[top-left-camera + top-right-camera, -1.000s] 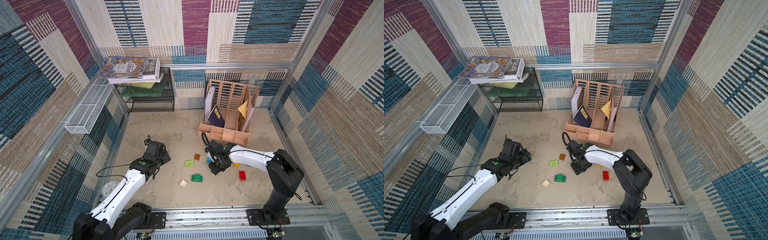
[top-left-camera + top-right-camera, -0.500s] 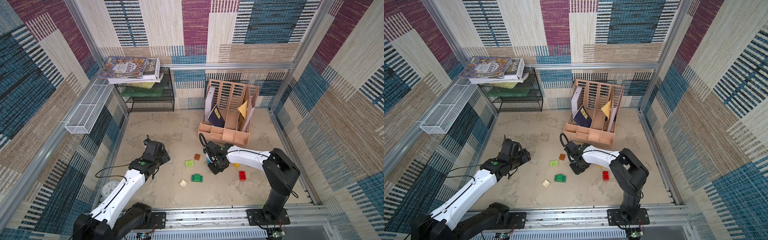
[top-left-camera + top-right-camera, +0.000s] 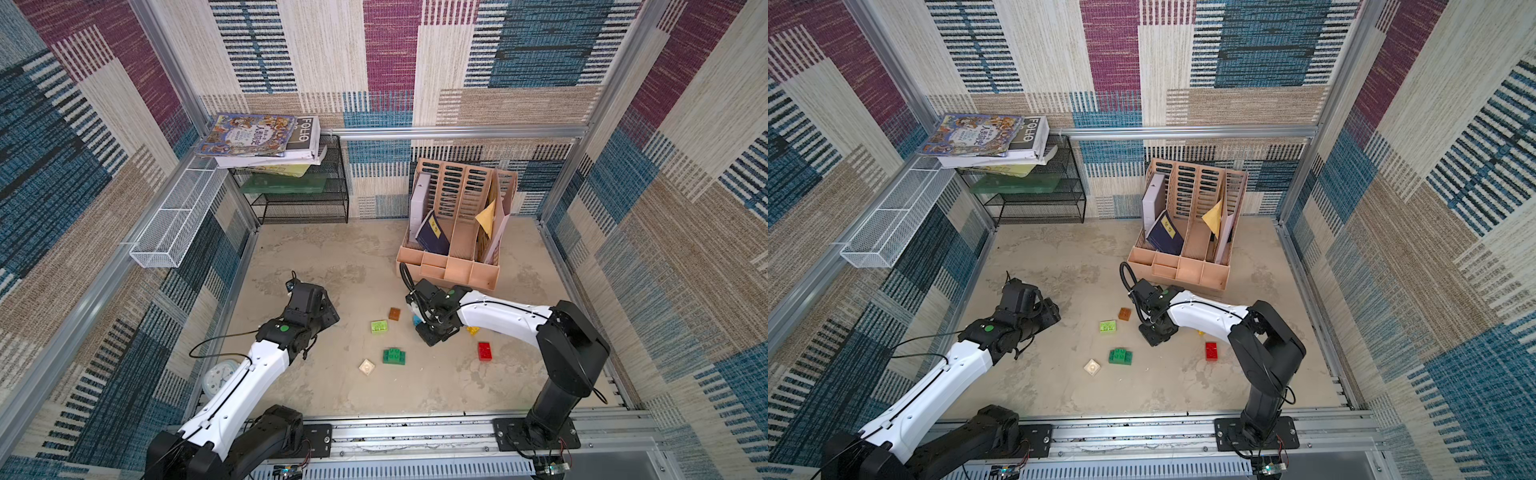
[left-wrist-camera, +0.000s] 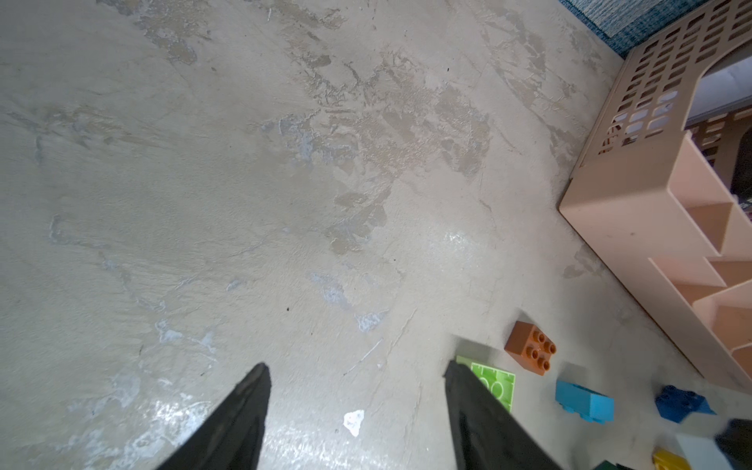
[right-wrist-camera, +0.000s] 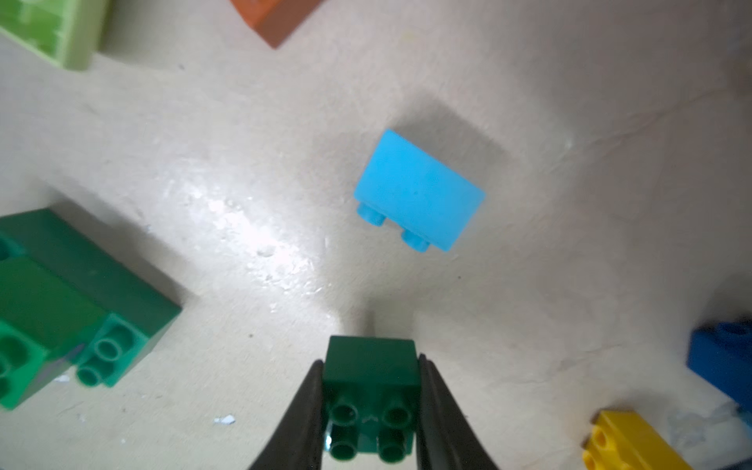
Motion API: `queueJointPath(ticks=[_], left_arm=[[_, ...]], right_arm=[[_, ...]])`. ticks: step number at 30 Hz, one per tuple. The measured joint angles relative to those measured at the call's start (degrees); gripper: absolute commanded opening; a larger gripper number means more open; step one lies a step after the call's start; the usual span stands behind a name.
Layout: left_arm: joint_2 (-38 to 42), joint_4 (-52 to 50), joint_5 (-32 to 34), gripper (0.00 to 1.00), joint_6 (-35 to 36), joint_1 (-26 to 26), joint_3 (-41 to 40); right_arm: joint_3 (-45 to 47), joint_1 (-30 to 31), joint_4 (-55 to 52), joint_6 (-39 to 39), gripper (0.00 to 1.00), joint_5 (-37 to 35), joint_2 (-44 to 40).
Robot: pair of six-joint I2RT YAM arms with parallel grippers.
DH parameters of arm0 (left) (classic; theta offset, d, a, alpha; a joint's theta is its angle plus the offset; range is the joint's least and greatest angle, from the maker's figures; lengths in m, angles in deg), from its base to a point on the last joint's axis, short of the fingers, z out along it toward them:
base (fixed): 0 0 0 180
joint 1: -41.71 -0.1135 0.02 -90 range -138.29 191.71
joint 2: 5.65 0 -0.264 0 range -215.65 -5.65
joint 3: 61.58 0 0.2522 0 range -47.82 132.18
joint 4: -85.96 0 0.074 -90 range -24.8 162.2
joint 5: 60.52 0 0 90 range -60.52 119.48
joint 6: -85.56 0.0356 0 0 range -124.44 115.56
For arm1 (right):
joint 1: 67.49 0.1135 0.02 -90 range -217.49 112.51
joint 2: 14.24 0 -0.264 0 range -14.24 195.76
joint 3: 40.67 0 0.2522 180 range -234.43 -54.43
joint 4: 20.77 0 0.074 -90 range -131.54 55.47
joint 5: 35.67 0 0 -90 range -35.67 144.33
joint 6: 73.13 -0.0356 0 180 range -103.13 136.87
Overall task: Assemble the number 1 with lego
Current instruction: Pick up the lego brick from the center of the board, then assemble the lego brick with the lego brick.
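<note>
A desk (image 3: 332, 257) with 2 robot arms and loose lego scattered around its middle, toward the front edge. The right end effector (image 5: 371, 366) has its jaws pressed against both sides of a small dark green brick (image 5: 371, 390), studs facing the wrist camera; whether it has left the desk is unclear. Just beside it lie a light blue brick (image 5: 419, 189) on its side, a yellow brick (image 5: 635, 441) and a dark blue brick (image 5: 724, 362). The left end effector (image 4: 357, 366) hangs wide open and empty nearer the left edge, near a lime brick (image 4: 494, 386). Likely risks: only the tips of the jaws pinch the smooth sides, so the brick may twist or drop on lifting; a low swing may knock the close neighbours
</note>
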Motion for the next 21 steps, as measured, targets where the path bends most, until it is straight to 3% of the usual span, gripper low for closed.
queueJointPath(ticks=[11, 21], left_arm=[[2.8, 0.5, -1.3, 0.71, -2.4, -1.3, -4.2], [7.3, 0.6, -2.6, 0.71, -6.7, -4.1, -9.0]], right_arm=[[-1.0, 7.1, 1.4, 25.7, 0.24, 6.9, -7.4], [-11.3, 11.3, -0.9, 36.2, 0.23, 9.4, 2.3]])
